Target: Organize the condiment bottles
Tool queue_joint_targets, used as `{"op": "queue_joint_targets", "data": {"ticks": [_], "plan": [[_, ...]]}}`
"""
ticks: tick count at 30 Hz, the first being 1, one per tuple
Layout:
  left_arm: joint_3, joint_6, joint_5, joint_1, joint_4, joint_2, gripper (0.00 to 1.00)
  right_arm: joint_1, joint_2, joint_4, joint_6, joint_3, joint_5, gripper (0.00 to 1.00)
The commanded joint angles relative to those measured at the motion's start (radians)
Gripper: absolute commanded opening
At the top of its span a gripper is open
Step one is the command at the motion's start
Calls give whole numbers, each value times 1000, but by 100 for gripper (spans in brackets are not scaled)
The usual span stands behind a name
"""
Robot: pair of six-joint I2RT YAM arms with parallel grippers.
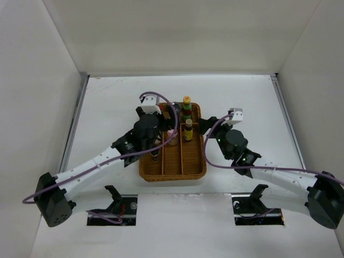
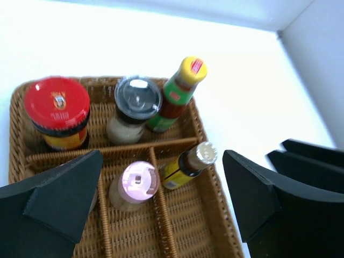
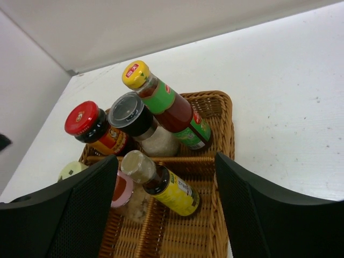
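Well, it looks nearly done to me: all the bottles [image 3: 166, 191] I can spot, red-lidded jar [image 2: 56, 113] and yellow-capped bottle [image 2: 174, 99] included, sit inside the wicker tray [image 1: 183, 161], while the left gripper [image 2: 161, 156] and right gripper [image 3: 165, 158] hover wide open over it, holding nothing.

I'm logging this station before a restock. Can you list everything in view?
wicker tray: 1, brown, divided, mid-table
red-lidded jar: 1, dark, tray's back row
grey-lidded jar: 1, pale contents, back row beside the red-lidded jar
yellow-capped bottle: 1, red sauce with green label, back row, other side of the grey-lidded jar
yellow-label bottle: 1, dark with pale cap, front compartment
pink-lidded jar: 1, next front compartment
pale-green lid: 1, beside the pink-lidded jar, mostly hidden
table: 1, white
cables: 2, purple, one along each arm
left gripper: 1, black, open, above the tray
right gripper: 1, black, open, above the tray
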Motion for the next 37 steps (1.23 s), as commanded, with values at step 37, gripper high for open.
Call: {"op": "queue_joint_targets", "data": {"ticks": [37], "plan": [[-209,-243,-132,366,-235,-306,100,-51,3,89,47,-24,12,81]]}}
